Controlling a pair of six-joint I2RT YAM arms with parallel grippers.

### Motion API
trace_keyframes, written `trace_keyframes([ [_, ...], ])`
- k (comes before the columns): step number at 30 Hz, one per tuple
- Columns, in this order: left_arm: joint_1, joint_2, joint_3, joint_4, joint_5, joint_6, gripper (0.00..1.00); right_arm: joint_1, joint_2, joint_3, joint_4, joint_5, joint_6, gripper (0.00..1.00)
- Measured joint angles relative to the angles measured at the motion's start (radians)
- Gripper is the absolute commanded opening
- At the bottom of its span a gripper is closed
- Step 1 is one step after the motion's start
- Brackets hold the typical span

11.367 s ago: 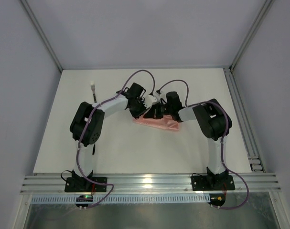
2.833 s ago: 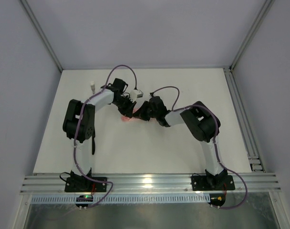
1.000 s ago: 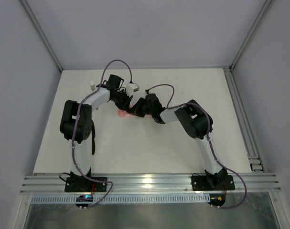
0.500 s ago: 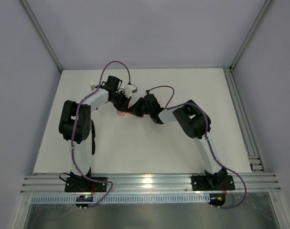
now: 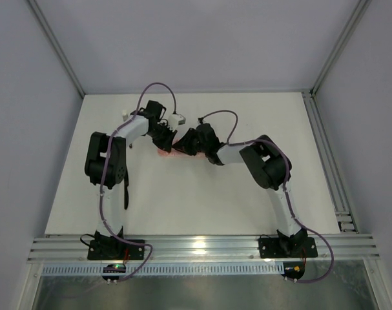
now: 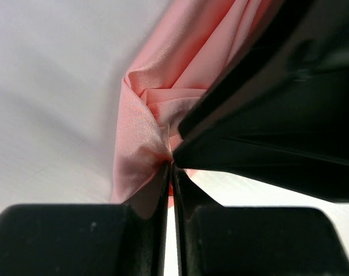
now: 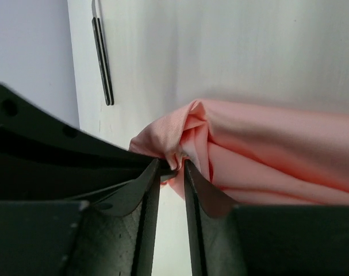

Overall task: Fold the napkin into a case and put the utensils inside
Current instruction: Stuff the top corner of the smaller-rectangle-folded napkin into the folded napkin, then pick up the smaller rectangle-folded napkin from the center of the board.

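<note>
top view: both arms reach to the far left-middle of the worktop [image 5: 260, 123], and the left gripper [image 5: 168, 143] and right gripper [image 5: 182, 147] meet almost tip to tip over the napkin [image 5: 165, 154]. only a small pink bunch shows beneath them. the right half of the worktop and the near strip are bare, while the left rim lies near the left arm.

left wrist view: the left fingers [image 6: 163, 184] are closed together on a gathered corner of the napkin [image 6: 141, 129]. the pleated band runs up and away from them. the right gripper's black body crowds the right side, nearly touching.

right wrist view: the right fingers [image 7: 146, 184] stand a little apart with a knot of cloth at their tips. whether they bite it i cannot tell. the folded band's long axis runs off to the right. one utensil [image 7: 103, 63] lies beyond and to the left, well apart from the cloth, lengthwise beside the side wall. by my judgement the left arm is nearer to it.
</note>
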Motion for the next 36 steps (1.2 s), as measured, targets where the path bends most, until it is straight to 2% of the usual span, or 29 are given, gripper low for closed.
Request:
trace_keyframes([
  [5, 0.0, 0.002, 0.003, -0.003, 0.0, 0.001, 0.06, -0.02, -0.15, -0.082, -0.078, -0.025, -0.121, 0.33],
  [12, 0.0, 0.003, 0.003, -0.006, 0.003, 0.023, 0.07, -0.066, -0.388, -0.168, -0.264, -0.088, -0.348, 0.33],
  [15, -0.006, 0.0, -0.005, -0.001, -0.001, 0.044, 0.07, -0.102, -0.504, -0.199, -0.354, -0.094, -0.523, 0.35],
  [16, -0.01, -0.006, -0.014, 0.007, -0.007, 0.054, 0.07, -0.12, -0.549, -0.214, -0.37, -0.093, -0.581, 0.39],
  [19, -0.038, -0.03, -0.048, 0.035, -0.052, 0.088, 0.07, -0.176, -0.69, -0.253, -0.396, -0.045, -0.749, 0.44],
  [22, -0.073, -0.04, -0.06, 0.042, -0.09, 0.124, 0.07, -0.212, -0.82, -0.251, -0.388, 0.064, -0.949, 0.56],
  [23, -0.08, -0.042, -0.062, 0.043, -0.094, 0.131, 0.07, -0.213, -0.85, -0.251, -0.372, 0.09, -1.004, 0.74],
  [24, -0.087, -0.044, -0.065, 0.043, -0.097, 0.146, 0.07, -0.212, -0.885, -0.252, -0.349, 0.116, -1.061, 0.97],
  [25, -0.092, -0.048, -0.07, 0.043, -0.1, 0.156, 0.07, -0.21, -0.918, -0.261, -0.304, 0.151, -1.107, 0.99],
  [27, -0.1, -0.057, -0.084, 0.05, -0.106, 0.185, 0.07, -0.211, -0.988, -0.319, -0.156, 0.22, -1.171, 0.99],
  [29, -0.112, -0.067, -0.098, 0.057, -0.124, 0.217, 0.07, -0.256, -1.042, -0.358, -0.099, 0.192, -1.167, 0.99],
  [31, -0.127, -0.079, -0.116, 0.068, -0.149, 0.247, 0.08, -0.342, -1.023, -0.299, -0.153, 0.116, -1.131, 0.92],
  [32, -0.138, -0.086, -0.135, 0.08, -0.169, 0.275, 0.08, -0.384, -0.982, -0.226, -0.233, 0.076, -1.117, 0.88],
  [36, -0.182, -0.129, -0.199, 0.122, -0.219, 0.342, 0.08, -0.446, -0.791, -0.016, -0.441, -0.006, -1.086, 0.88],
])
